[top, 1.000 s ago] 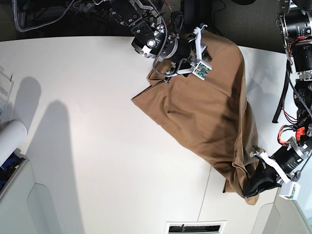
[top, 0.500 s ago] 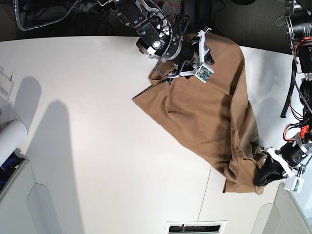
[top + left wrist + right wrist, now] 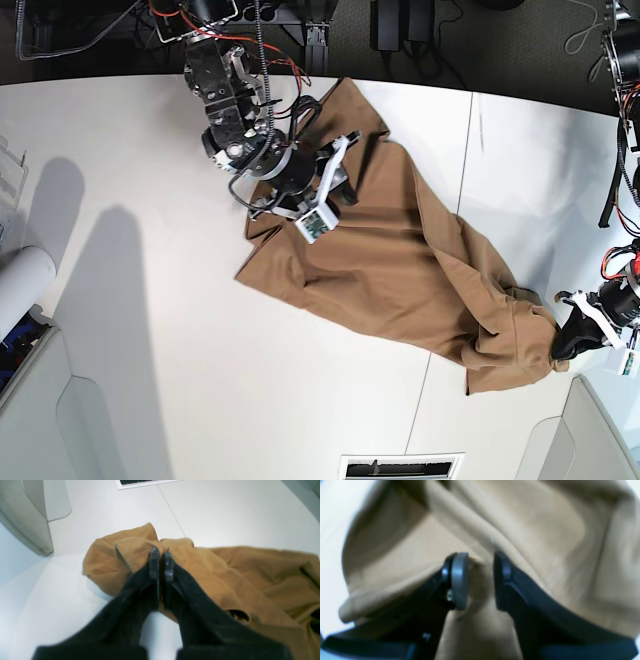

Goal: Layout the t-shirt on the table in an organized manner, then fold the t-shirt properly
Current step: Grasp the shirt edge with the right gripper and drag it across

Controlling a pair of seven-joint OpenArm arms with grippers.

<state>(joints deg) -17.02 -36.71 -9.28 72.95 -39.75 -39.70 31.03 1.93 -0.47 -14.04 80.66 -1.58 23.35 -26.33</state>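
Across the white desk (image 3: pixel 150 300) the t-shirt (image 3: pixel 400 260) lies stretched in a rumpled diagonal band. Left gripper (image 3: pixel 161 555) has its jaws clenched on one bunched end. Right gripper (image 3: pixel 480 580) straddles a fold at the opposite end, jaws partly apart; whether they grip, I cannot tell.

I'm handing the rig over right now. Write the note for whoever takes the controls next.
Left tool: shut on a bunched corner of the t-shirt, at the near right end of the table in the base view.
Right tool: jaws part open astride a fold at the shirt's far end; not clear whether the cloth is pinched.
Shirt: stretched diagonally between the two arms, creased and doubled over, not flat.
Done: both ends reached.
Left: spread the shirt flat with its sleeves out, then do every fold.
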